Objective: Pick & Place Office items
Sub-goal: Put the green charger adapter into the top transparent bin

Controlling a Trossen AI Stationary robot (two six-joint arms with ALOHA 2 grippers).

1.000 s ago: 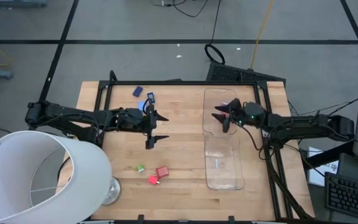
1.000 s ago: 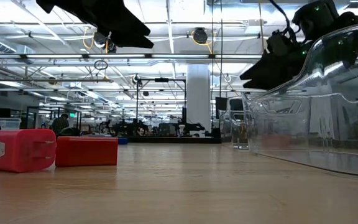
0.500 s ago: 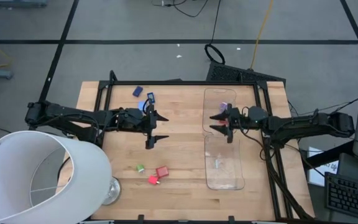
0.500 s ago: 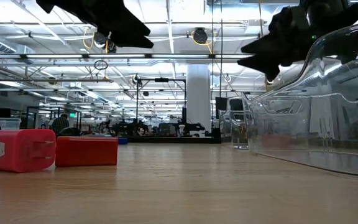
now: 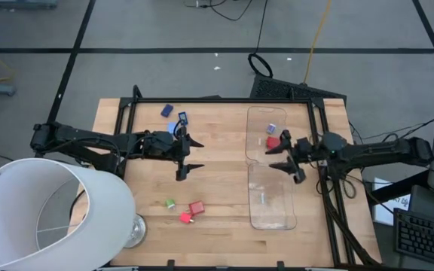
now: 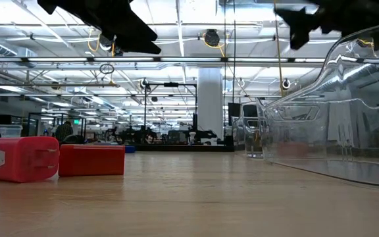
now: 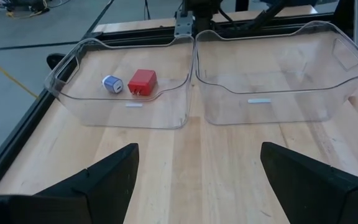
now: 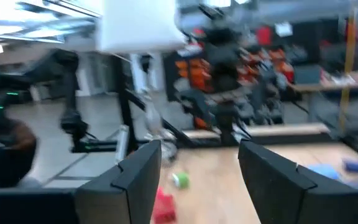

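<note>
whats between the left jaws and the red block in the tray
Bare wood, then the tray wall; the left wrist view shows the red block just behind it.

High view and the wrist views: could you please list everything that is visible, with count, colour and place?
Wooden table: one, light brown, under everything.
Clear plastic trays: two, transparent, table's right side.
Red blocky piece: one, red, far tray.
Light blue round piece: one, beside it.
Red blocks: two, near table edge.
Small green piece: one, beside them.
Blue pieces: three, dark navy, blue and light blue, far edge.
Big white lampshade: one, near left corner.
Left tool: open, above mid-table.
Right tool: open, above tray.
</note>
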